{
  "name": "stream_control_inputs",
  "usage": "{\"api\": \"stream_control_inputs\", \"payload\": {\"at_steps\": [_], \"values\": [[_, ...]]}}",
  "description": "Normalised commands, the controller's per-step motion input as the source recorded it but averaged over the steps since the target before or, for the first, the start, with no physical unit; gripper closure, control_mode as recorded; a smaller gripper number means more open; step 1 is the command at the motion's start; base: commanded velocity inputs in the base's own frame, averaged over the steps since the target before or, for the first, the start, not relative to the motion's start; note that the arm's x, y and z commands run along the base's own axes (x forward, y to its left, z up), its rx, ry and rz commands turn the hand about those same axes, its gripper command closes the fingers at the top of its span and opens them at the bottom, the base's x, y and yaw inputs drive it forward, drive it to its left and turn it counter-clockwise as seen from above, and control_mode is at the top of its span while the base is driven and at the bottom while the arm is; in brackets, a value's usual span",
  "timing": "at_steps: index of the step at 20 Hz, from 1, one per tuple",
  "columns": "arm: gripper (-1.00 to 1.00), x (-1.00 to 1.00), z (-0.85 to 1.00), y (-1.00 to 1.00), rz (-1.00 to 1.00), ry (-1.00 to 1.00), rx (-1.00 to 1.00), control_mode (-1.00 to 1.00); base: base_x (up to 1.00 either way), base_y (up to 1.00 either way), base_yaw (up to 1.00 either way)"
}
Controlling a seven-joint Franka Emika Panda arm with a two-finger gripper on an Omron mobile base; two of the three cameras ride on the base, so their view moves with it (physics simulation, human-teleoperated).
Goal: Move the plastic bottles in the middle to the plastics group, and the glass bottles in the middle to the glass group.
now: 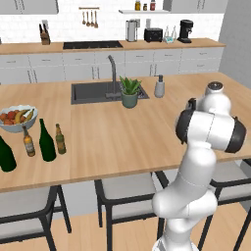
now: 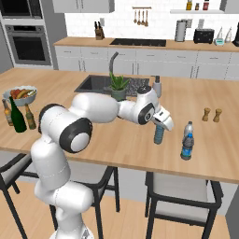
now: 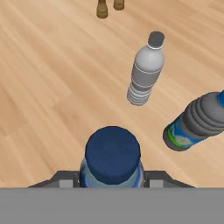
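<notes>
1. Gripper is clamped on the slim blue plastic bottle, fingers closed on its neck/upper body. In the hand view the bottle's dark blue cap sits right between the finger tips.
2. Bottle is upright at the right part of the island counter, near the front half. Can't tell if its base touches the wood or hangs just above.
3. Plastics group is just to the right: clear greyish bottle and blue one, close together. In the hand view they show ahead of the held bottle, w/ bare wood between.
4. Progress, my read: plastic part is nearly done; bottle is near the pair but not released yet.
5. Left to do: tall green wine bottle and the amber beer bottle stand far at the left end, near a 2nd brown beer bottle and the wide green bottle. Whether those count as already grouped I can't judge; they stand close to each other.
6. Room: open wood btw held bottle and the pair, enough for a set-down w/o bumping, I'd say. Pepper mills are further back, well apart.
7. Edges: blue bottle of the pair is near the counter's front edge, so keep the set-down inboard. Plant and sink are behind the arm, out of the way.
</notes>
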Motion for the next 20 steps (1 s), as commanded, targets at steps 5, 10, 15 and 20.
{"api": "stream_control_inputs", "payload": {"at_steps": [5, 10, 15, 20], "values": [[1.00, 0.00, 0.00, -0.59, -0.10, 0.00, 0.10, -1.00, 0.00, 0.00, 0.00], [1.00, -0.07, -0.05, -0.09, -0.02, 0.00, 0.03, -1.00, 0.00, 0.00, 0.00], [1.00, 0.00, -0.09, 0.05, 0.00, 0.00, 0.00, -1.00, 0.00, 0.00, 0.00], [1.00, 0.00, -0.06, 0.02, -0.04, 0.01, -0.07, -1.00, 0.00, 0.00, 0.00]]}}
